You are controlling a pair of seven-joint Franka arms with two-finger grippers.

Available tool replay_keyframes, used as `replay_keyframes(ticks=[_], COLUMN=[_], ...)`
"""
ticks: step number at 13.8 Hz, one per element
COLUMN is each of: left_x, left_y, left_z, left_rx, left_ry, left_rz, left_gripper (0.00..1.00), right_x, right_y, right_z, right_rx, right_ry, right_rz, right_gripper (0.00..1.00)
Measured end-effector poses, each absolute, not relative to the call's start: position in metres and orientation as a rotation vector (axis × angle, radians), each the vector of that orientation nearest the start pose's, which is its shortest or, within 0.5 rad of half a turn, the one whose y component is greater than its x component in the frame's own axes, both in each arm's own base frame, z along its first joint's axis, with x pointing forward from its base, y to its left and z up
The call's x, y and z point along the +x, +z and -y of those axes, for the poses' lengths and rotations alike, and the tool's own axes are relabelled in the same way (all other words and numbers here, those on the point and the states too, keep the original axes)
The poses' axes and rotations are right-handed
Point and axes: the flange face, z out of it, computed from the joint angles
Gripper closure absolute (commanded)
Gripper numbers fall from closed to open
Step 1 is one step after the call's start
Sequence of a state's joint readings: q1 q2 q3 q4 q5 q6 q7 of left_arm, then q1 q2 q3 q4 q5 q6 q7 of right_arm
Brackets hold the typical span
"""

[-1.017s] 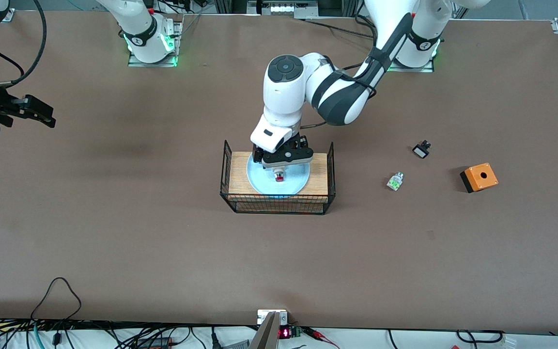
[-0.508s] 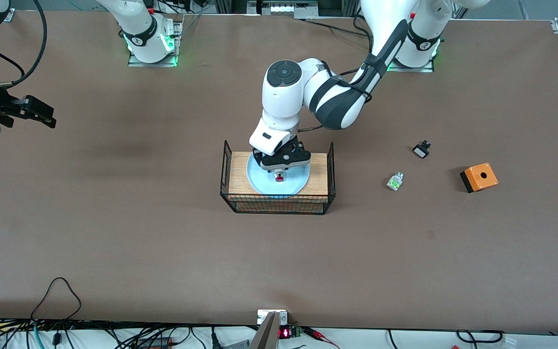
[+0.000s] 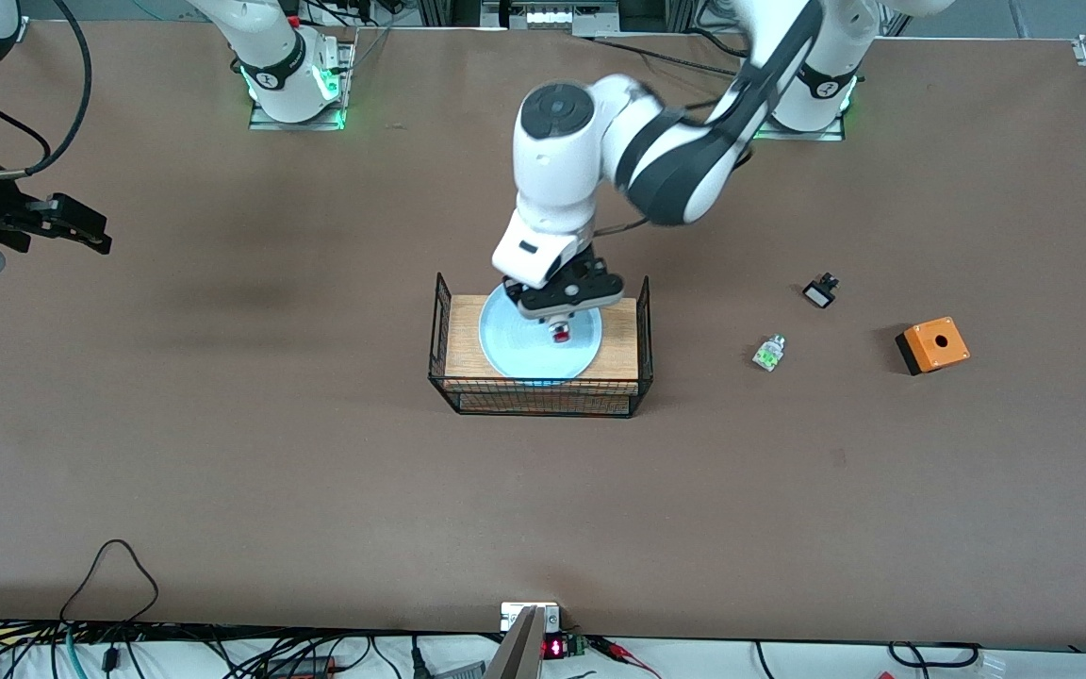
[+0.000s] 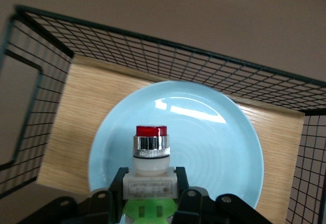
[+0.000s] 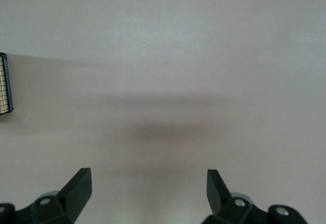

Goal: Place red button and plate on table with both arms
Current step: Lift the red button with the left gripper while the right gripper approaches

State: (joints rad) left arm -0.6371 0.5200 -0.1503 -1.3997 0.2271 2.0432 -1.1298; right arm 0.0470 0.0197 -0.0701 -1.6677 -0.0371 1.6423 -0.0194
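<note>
The pale blue plate (image 3: 529,347) lies on the wooden board in the black wire basket (image 3: 540,396) at mid table. My left gripper (image 3: 559,325) is over the plate, shut on the red button (image 3: 560,333). In the left wrist view the red button (image 4: 151,155) sits between the fingers, red cap outward, above the plate (image 4: 214,142). My right gripper (image 3: 81,236) waits open and empty over the brown table (image 3: 270,471) at the right arm's end; the right wrist view shows its fingertips (image 5: 81,183) wide apart over the bare table (image 5: 163,81).
A green-and-clear part (image 3: 769,354), a small black-and-white part (image 3: 820,290) and an orange box (image 3: 932,345) lie toward the left arm's end. The basket's wire walls (image 4: 168,56) rise around the board. Cables run along the table's near edge.
My left gripper has lifted a little off the plate with the red button in it and shifted slightly toward the left arm's end. The right arm has barely moved.
</note>
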Motion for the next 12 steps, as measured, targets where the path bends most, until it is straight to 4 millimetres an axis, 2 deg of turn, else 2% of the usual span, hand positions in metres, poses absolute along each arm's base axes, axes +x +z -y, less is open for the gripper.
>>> replay_keyframes(ticks=[2,4,7,9,12], left_x=[0.53,0.534,0.553,0.575,0.601], left_y=[0.462,0.495,0.527,0.535,0.527], left_z=[0.46,0.428,0.373,0.324,0.239], left_rx=[-3.08,-3.045,-3.029,-3.034,-3.052], left_ry=[-0.271,-0.194,-0.081,-0.037,0.067], left_rz=[0.464,0.42,0.346,0.288,0.219], left_gripper=[0.69,0.69,0.69,0.68,0.68], right_x=[0.562,0.562,0.563,0.562,0.557], right_y=[0.574,0.574,0.574,0.572,0.556], right_z=[0.017,0.014,-0.004,-0.042,-0.131], right_rx=[-3.163,-3.122,-3.039,-3.012,-3.013], right_ry=[0.071,0.071,0.08,0.106,0.162], right_rz=[-0.008,-0.039,-0.255,-0.374,-0.498], right_gripper=[0.0,0.0,0.0,0.0,0.0])
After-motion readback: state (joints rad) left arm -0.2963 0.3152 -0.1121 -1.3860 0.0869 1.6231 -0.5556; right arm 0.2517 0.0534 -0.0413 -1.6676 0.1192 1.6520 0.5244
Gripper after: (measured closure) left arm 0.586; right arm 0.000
